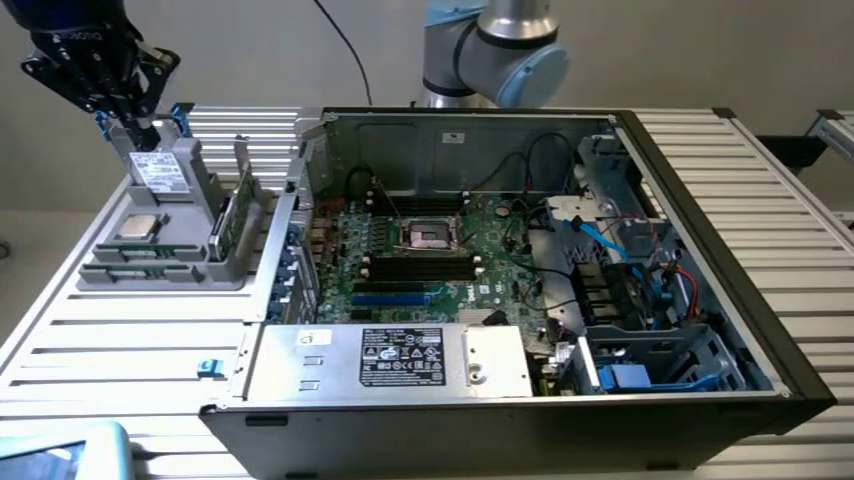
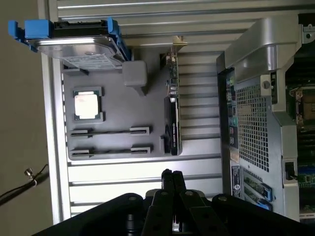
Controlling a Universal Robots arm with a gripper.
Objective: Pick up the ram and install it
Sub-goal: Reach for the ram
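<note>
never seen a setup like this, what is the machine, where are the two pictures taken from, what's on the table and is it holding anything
It is one robot arm with a hand at its end. One picture comes from a camera off the arm, seeing the whole scene; the other from a camera on the wrist, looking past the hand. On the slatted table sits an open computer case with its motherboard showing. Beside it, on the exterior view's left, a grey tray carries a boxy drive, a square processor chip and the ram, a thin green stick on edge. The hand is shut, holds nothing and hangs near the tray.
</note>
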